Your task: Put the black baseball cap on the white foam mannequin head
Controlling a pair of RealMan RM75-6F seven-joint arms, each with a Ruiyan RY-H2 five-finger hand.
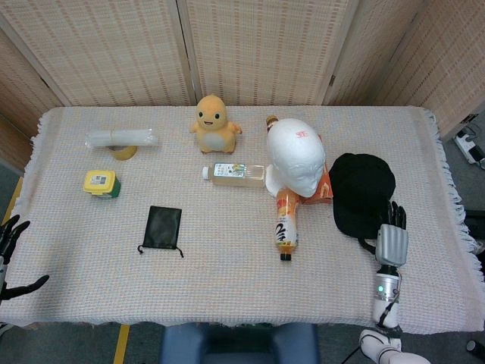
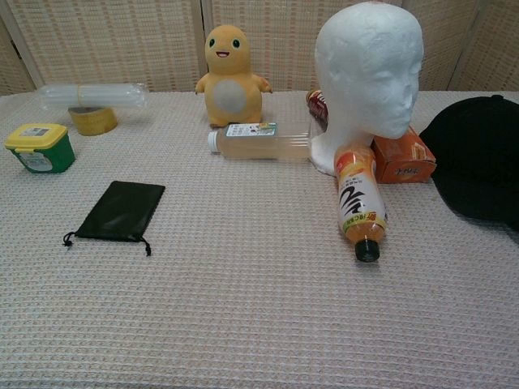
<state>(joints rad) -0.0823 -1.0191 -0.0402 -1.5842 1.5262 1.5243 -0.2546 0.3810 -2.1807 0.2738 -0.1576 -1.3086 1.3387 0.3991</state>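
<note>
At the table's (image 1: 227,280) left edge the left robot hand (image 1: 10,254) is half cut off, fingers spread, holding nothing. A green tub (image 1: 101,183) with yellow lid stays closed, contents hidden. The white foam mannequin head (image 1: 296,158) stands bare. The black baseball cap (image 1: 361,194) lies beside it; the right robot hand (image 1: 391,241) touches its near edge, grip unclear.

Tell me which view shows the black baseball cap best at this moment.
The head view: the whole black baseball cap lies visible from above, with the right hand at its near edge. The chest view crops it at the right frame edge and shows no hand.
</note>
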